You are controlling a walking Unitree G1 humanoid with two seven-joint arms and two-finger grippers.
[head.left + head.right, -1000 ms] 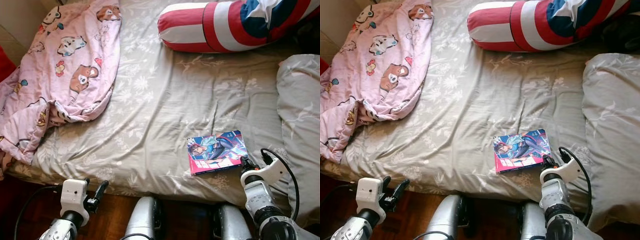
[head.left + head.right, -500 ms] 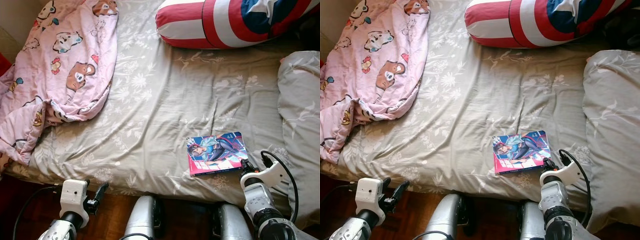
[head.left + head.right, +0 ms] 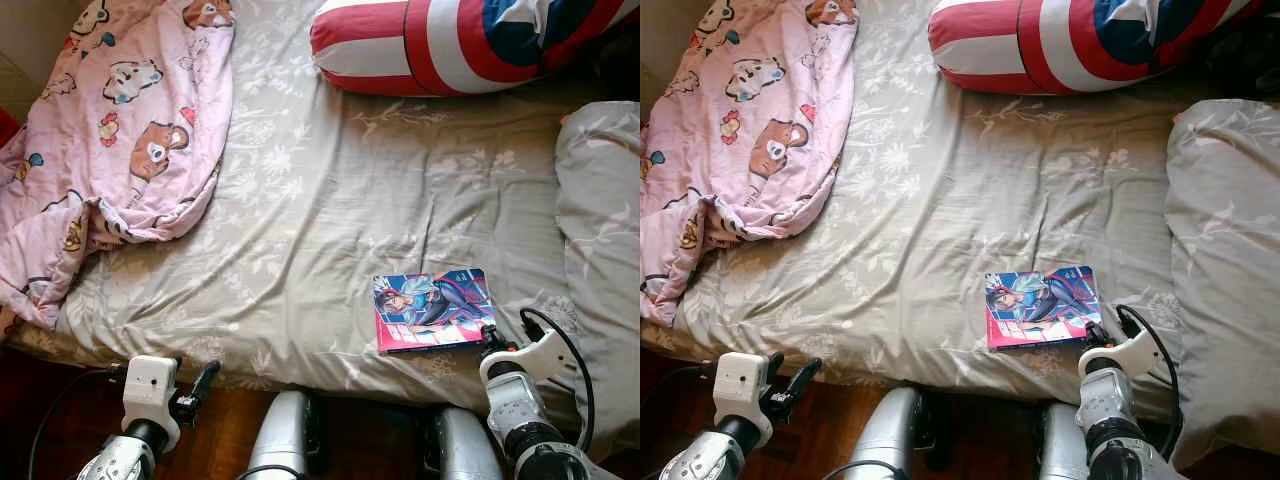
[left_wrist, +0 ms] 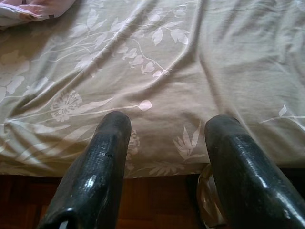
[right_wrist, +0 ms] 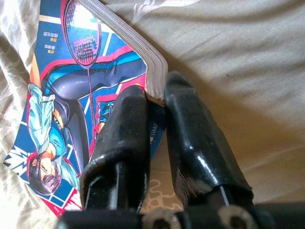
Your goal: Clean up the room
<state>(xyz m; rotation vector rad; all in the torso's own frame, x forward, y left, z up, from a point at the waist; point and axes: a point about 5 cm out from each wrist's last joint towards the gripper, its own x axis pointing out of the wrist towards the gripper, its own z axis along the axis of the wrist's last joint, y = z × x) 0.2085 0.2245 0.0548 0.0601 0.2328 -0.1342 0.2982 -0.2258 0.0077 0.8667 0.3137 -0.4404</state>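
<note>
Right end effector (image 5: 155, 102) has closed in, pinching comic book (image 3: 432, 309) corner

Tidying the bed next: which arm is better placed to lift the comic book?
The right. The right gripper is already closed on a corner of the comic book. The left gripper hangs open at the bed edge, far off.

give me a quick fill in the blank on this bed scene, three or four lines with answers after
1. The right tool is shut on a corner of the ____.
2. The left tool is ____, hanging at the near edge of the bed.
3. The pink blanket is printed with cartoon ____.
4. The striped cushion is red, white and ____.

Missing words: comic book; open; bears; blue
</note>
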